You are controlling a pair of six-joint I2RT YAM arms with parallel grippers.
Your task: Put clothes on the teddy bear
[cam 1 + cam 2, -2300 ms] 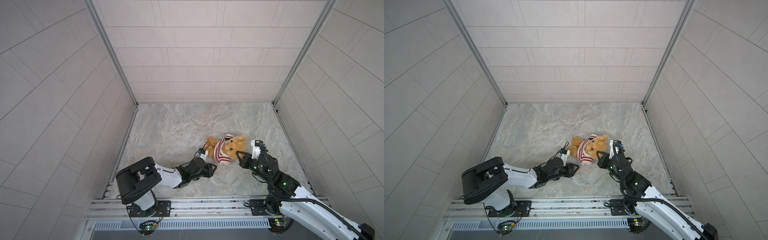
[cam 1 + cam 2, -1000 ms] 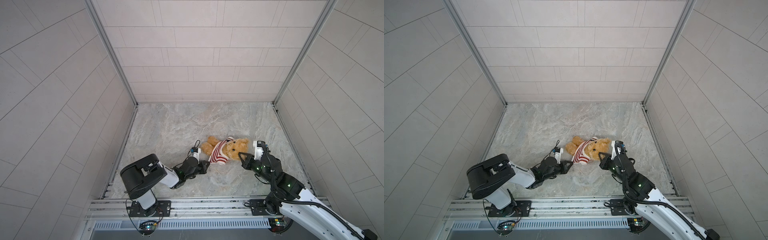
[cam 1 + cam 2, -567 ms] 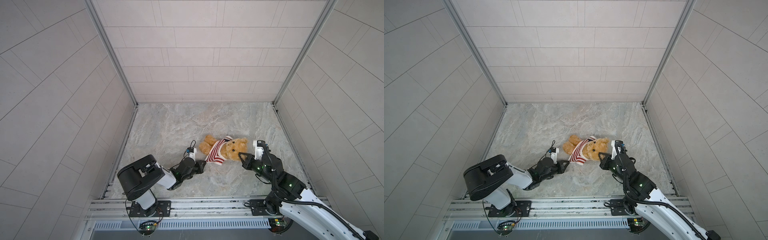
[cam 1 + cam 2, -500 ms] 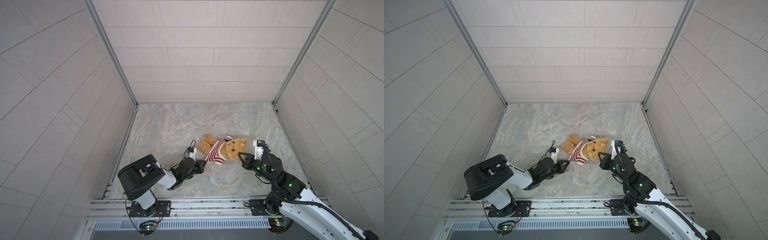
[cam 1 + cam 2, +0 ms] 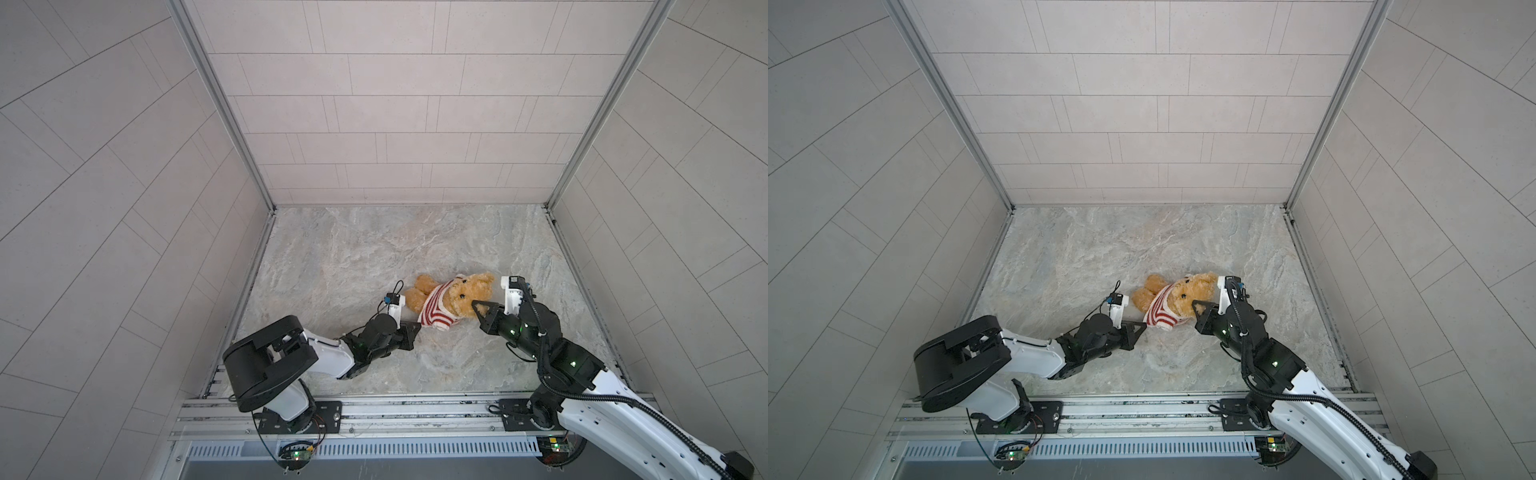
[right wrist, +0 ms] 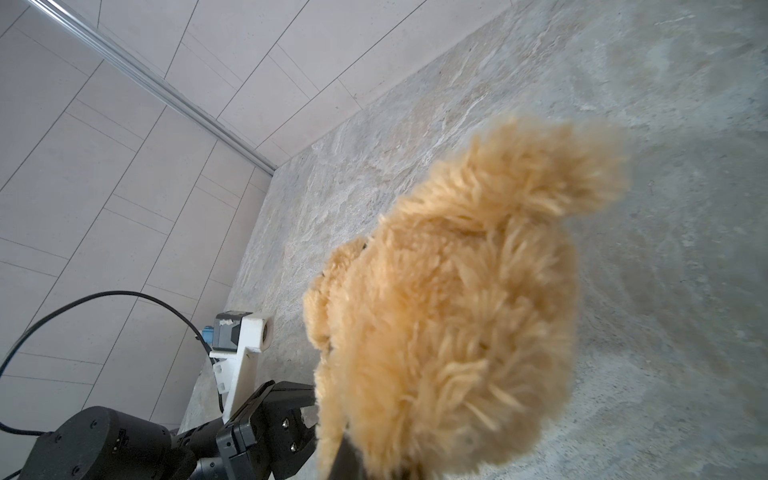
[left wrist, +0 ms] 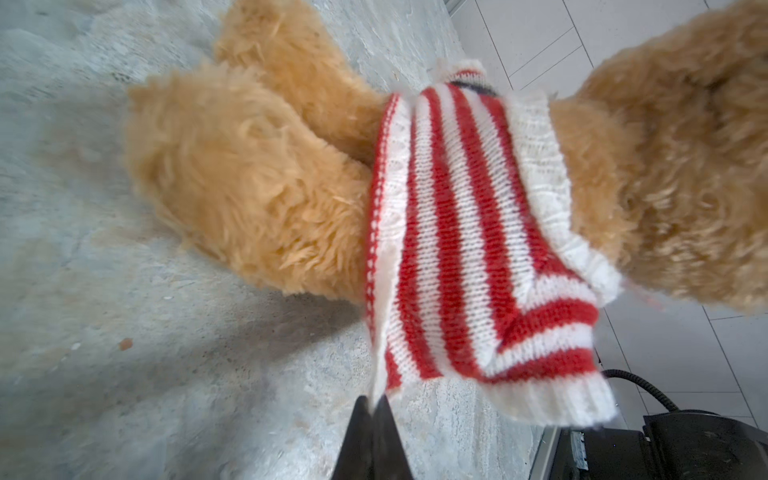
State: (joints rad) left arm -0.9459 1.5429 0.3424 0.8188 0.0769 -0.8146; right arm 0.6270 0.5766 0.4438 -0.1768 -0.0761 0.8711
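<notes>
The golden-brown teddy bear [image 5: 468, 291] [image 5: 1191, 292] lies on its side on the marble floor, head to the right and legs to the left. A red-and-white striped sweater [image 5: 439, 311] [image 5: 1160, 312] [image 7: 457, 232] covers its torso. My left gripper [image 5: 417, 328] [image 5: 1144, 326] [image 7: 374, 402] is shut on the white hem of the sweater, near the floor. My right gripper [image 5: 476, 306] [image 5: 1196, 306] [image 6: 353, 457] is shut on the fur of the bear's head [image 6: 457, 311], which hides most of its jaws. The bear's legs [image 7: 249, 187] stick out bare beyond the hem.
Tiled walls close in the floor [image 5: 374, 249] on the left, back and right. A metal rail [image 5: 395, 409] carrying both arm bases runs along the front edge. The left arm's big black joint [image 5: 266, 365] sits low at the front left.
Since the earliest frames the left gripper has drawn the sweater from a bunch at the neck down over the torso, and the bear has stretched out leftward. Over the last half second the left gripper, the hem and the bear's legs moved a little back to the right.
</notes>
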